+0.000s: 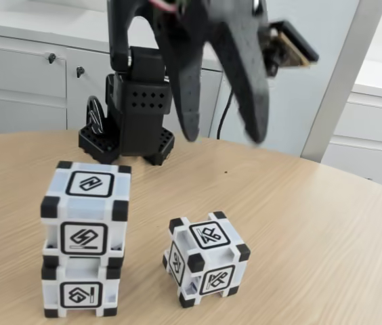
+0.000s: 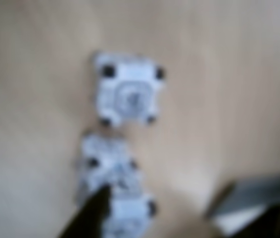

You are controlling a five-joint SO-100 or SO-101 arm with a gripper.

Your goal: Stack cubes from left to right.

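**Two cubes stacked, one loose, my pincer raised above them**

In the fixed view, two cubes already stand as a stack at the near left of the wooden table (image 1: 326, 223): the top cube (image 1: 87, 210) sits squarely on the bottom cube (image 1: 80, 290), edges lined up, so I judge that pair is done. The third cube (image 1: 206, 258) rests alone on the tabletop to the right of the stack, near it but apart, and turned so a corner faces the camera. That twist matters: I reckon my fingers would need to line up with its flat sides before closing. My pincer (image 1: 222, 139) hangs high over the middle of the table, well above all three cubes, its two dark fingers spread apart with nothing between them. My arm bends down from the top of the picture, and my base (image 1: 131, 118) stands at the far side, in front of white cabinets (image 1: 22, 74).

The wrist view is badly blurred. I look down on the table and make out a cube (image 2: 128, 95) farther away and another white blocky shape (image 2: 111, 171) nearer, likely the stack, though I cannot be sure. One dark fingertip (image 2: 91, 213) pokes in at the bottom edge in front of it, and the other finger (image 2: 259, 203) shows at the lower right.
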